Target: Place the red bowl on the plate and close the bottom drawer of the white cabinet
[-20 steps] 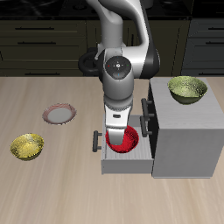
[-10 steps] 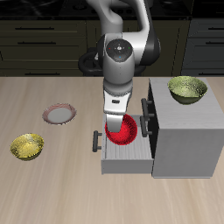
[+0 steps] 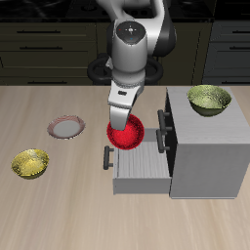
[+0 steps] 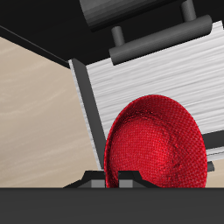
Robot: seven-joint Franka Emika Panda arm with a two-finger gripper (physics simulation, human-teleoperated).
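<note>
Red bowl gripped by fingers, above open bottom drawer

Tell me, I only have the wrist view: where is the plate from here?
Observer: The plate sits on the table, across from the open bottom drawer, away from the white cabinet.
Operator: Anything on it?
Observer: No, it is bare; a yellow-green bowl sits nearer the table's front edge.
Operator: Is the red bowl out of the drawer?
Observer: Yes. The gripper holds the red bowl above the drawer's back part.
</note>
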